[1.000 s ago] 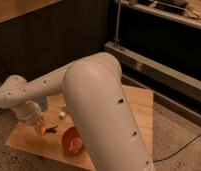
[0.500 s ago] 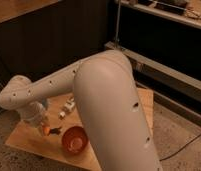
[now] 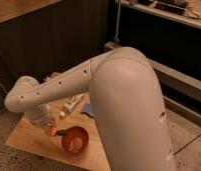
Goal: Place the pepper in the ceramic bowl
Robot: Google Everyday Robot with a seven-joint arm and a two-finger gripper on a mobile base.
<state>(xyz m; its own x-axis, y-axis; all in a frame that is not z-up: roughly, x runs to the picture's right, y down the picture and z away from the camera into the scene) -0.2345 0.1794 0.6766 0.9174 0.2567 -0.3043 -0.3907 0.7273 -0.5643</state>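
At left edge of wooden desk (image 3: 29, 142), hand (image 3: 50, 129) is seen raised slightly since a second ago — brought just beside rim of ceramic bowl (image 3: 75, 140). Pepper (image 3: 53, 132) is held in shut fingers, orange tip beside rim — not yet inside. Release judged close.

My gripper (image 3: 50, 129) hangs over the table (image 3: 24, 142), left of the bowl (image 3: 75, 139), with the pepper (image 3: 53, 131) in it, clear of the bowl's rim.
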